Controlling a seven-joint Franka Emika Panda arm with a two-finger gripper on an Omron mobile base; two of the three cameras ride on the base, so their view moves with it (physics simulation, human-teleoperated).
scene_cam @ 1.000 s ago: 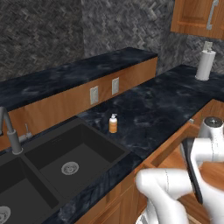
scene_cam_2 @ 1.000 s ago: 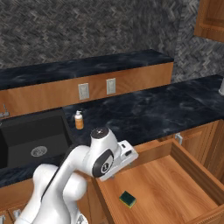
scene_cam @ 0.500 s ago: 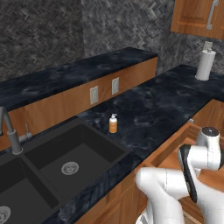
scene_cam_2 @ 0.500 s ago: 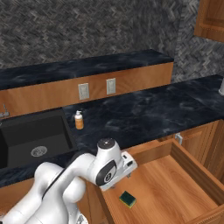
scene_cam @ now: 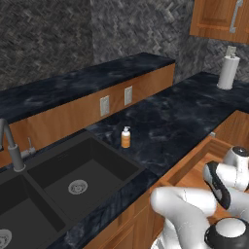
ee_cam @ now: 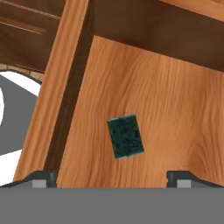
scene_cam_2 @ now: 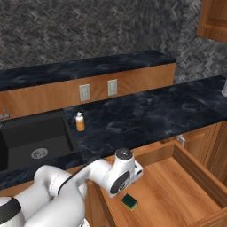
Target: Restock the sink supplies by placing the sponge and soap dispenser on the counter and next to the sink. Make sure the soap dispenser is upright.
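The claw [ee_cam: 111,178] hangs wide open and empty above the open drawer [scene_cam_2: 177,195]. The sponge [ee_cam: 126,136] lies green side up on the drawer floor. The soap bottle [scene_cam: 126,138] stands upright on the worktop [scene_cam: 180,116], just beside the sink [scene_cam: 58,187].

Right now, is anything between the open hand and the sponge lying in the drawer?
Nothing visible. In the hand view the sponge lies green side up on the bare wooden floor of the open drawer, ahead of the open hand, with no object between them.
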